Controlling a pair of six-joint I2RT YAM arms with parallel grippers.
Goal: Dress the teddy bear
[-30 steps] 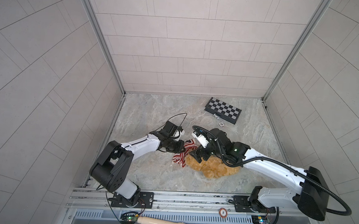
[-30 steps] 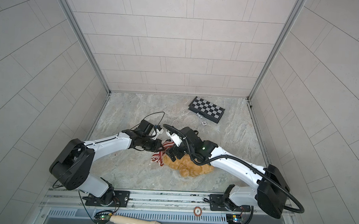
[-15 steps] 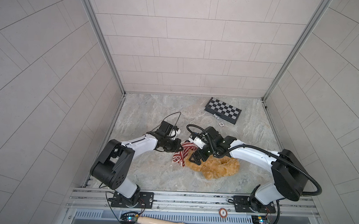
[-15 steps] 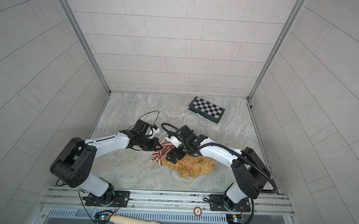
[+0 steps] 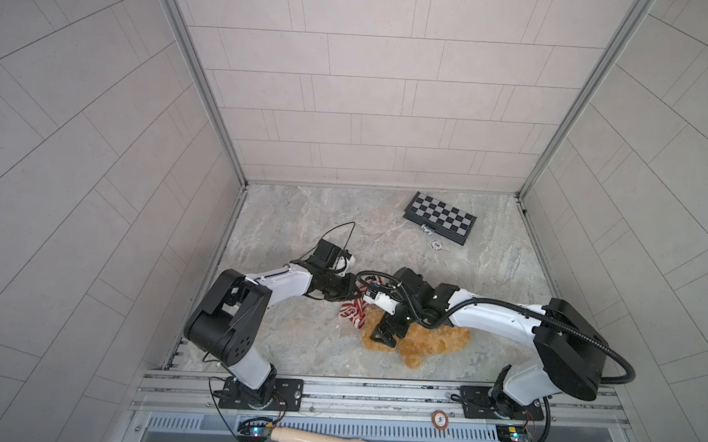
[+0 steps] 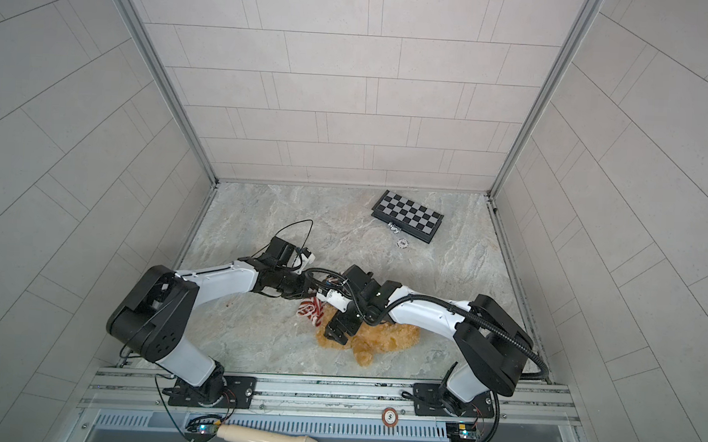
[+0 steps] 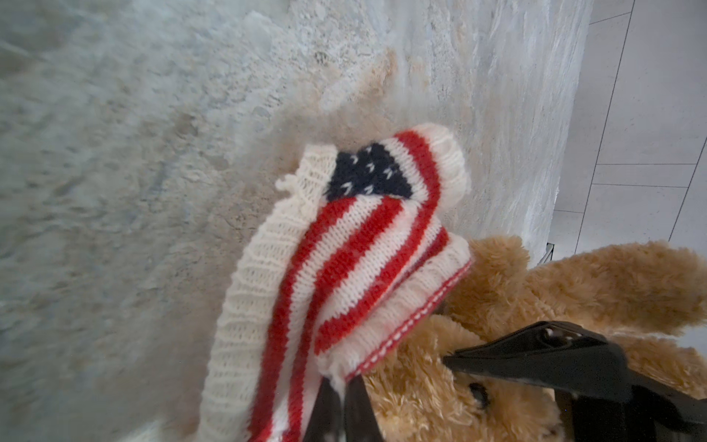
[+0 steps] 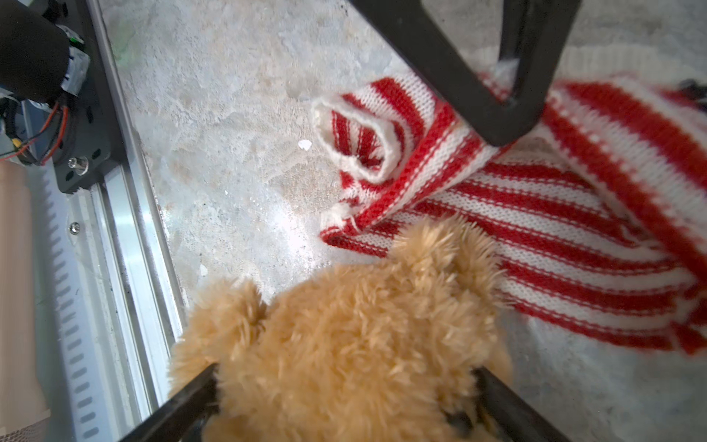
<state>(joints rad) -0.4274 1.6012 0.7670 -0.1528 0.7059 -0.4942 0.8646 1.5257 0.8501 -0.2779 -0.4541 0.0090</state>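
Now right tool (image 8: 346,370) wide open astride teddy bear (image 8: 355,306) head, left tool (image 7: 340,384) tight on sweater (image 7: 344,248).

We're looking into a robot lab cell here, not a home or a shop. Pale tiled wall panels (image 5: 351,84) box it in on 3 sides, with an aluminium post (image 5: 199,76) running up each back corner. Down front there's a slotted aluminium rail (image 5: 376,391), with the left arm (image 5: 282,282) and right arm (image 5: 497,321) bolted to it on black plates. A bare circuit board (image 5: 254,432), lights on and wires loose, hangs below. The marble-look table (image 5: 323,212) is the work surface.
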